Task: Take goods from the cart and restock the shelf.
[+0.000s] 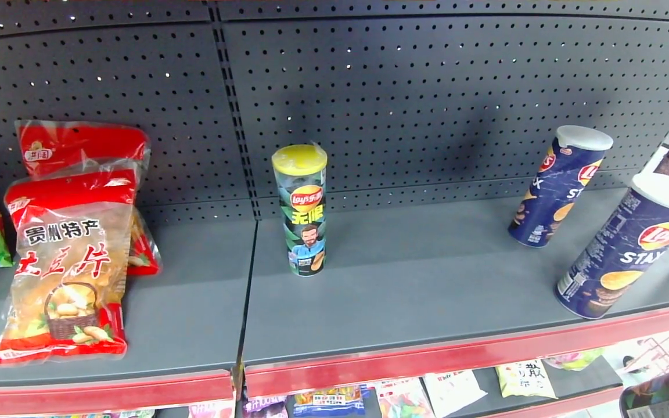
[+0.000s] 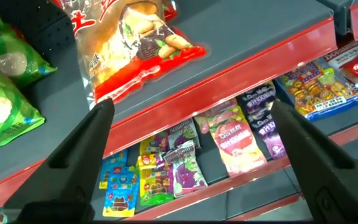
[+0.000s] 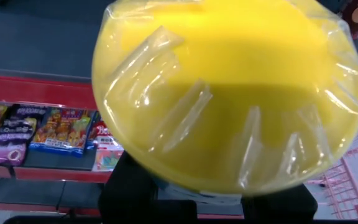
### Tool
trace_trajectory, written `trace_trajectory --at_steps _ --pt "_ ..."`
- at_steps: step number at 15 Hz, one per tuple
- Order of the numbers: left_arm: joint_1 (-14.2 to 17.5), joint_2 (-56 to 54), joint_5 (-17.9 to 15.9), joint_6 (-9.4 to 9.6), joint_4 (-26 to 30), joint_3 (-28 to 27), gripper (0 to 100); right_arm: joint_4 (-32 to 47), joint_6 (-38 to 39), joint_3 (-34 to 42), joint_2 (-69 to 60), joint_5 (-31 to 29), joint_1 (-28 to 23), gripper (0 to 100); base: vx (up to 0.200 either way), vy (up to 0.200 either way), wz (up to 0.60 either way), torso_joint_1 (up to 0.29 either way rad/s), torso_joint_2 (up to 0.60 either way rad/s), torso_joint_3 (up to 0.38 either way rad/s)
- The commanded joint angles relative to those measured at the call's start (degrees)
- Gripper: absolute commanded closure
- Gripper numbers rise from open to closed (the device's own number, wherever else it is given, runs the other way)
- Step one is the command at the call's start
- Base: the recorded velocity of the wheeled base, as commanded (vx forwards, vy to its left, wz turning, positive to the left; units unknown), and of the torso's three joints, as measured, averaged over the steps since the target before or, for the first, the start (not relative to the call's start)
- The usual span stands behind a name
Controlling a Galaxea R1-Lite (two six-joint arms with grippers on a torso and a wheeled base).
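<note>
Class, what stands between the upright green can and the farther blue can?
Nothing: the head view shows bare shelf between the green can and the farther blue can.

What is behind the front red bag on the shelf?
A second red bag stands there, before the pegboard; the front bag covers its lower part.

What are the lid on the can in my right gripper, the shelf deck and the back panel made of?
Yellow-lidded can: the lid looks like smooth plastic, under glossy clear film, judging by the crinkled folds. Shelf deck: matte grey, probably painted metal. Back panel: same finish, punched with regular holes.
</note>
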Motion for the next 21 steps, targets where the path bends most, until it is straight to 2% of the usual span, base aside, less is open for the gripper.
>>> trace_trajectory --at_steps 1,6,9,16,18,19,20,21 --pt "0.02 0.08 0.04 0.01 -0.02 0.13 0 -0.01 -0.67 0.30 0.32 -0.12 -0.12 100 0.000 0.000 0.00 0.000 0.00 0.000" --pt "0.02 0.08 0.04 0.01 -0.02 0.05 0 -0.01 -1.03 1.09 0.14 -0.30 -0.38 100 0.000 0.000 0.00 0.000 0.00 0.000" --pt "0.02 0.08 0.04 0.01 -0.02 0.13 0 -0.01 -1.03 1.35 0.23 -0.21 -0.38 100 0.000 0.000 0.60 0.002 0.00 0.002" --pt "-0.16 0.69 -0.92 0.01 -0.28 0.05 0 -0.27 -1.03 0.91 0.41 0.67 0.15 100 0.000 0.000 0.00 0.000 0.00 0.000" --pt "-0.42 4.12 -4.26 -0.08 -0.45 -1.10 0 -0.45 -0.94 -0.06 1.11 3.39 0.50 100 0.000 0.000 0.00 0.000 0.00 0.000" --pt "-0.42 10.63 -10.42 -0.61 -1.95 -3.47 0 -0.63 -0.94 -0.76 2.34 5.85 0.32 100 0.000 0.000 0.00 0.000 0.00 0.000" --pt "-0.25 14.41 -12.09 -1.22 -3.27 -4.70 0 -0.71 -0.94 -0.94 3.40 6.03 0.32 100 0.000 0.000 0.00 0.000 0.00 0.000" --pt "-0.34 23.72 -13.05 -2.81 -9.51 -7.25 0 -0.71 -1.03 -1.55 4.36 6.12 0.41 100 0.000 0.000 0.00 0.000 0.00 0.000"
